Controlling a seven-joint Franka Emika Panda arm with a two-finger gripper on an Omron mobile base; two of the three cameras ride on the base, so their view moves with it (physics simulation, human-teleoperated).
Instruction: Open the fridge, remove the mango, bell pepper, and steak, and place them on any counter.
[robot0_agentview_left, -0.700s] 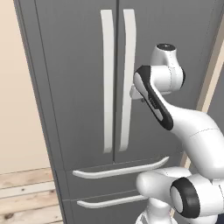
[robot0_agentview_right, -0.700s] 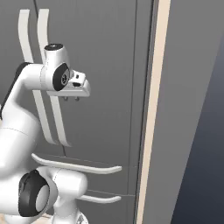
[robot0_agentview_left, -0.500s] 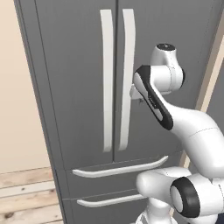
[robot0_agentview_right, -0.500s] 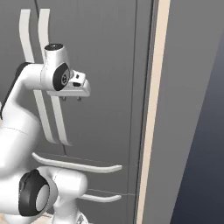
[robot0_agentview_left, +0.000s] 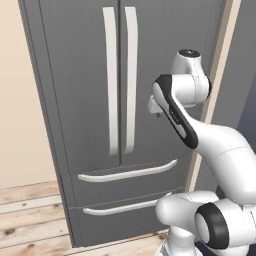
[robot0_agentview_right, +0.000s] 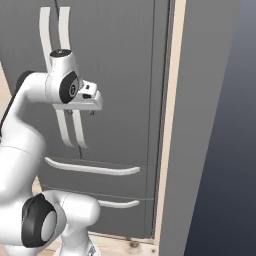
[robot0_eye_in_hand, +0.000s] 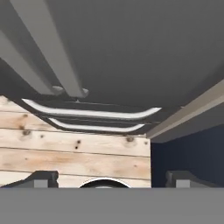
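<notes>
The fridge (robot0_agentview_left: 80, 75) stands with both doors shut, its two long pale handles (robot0_agentview_left: 131, 80) side by side at the centre seam. The mango, bell pepper and steak are hidden behind the doors. The counter is out of view. My gripper (robot0_agentview_right: 80, 113) hangs open and empty a little in front of the right door, to the right of the handles and pointing down. In the hand view the fingertips (robot0_eye_in_hand: 43, 177) stand wide apart, with the fridge (robot0_eye_in_hand: 131, 43) above them and nothing between them.
Two drawers with curved pale handles (robot0_agentview_left: 127, 171) sit below the doors. A beige panel (robot0_agentview_right: 170, 125) and a dark grey wall (robot0_agentview_right: 220, 125) flank the fridge's right side. Wooden floor (robot0_agentview_left: 30, 220) lies in front and to the left.
The whole picture has shifted a little in both base views, so the base has moved. The arm keeps much the same pose before the right door, and the gripper stays open.
</notes>
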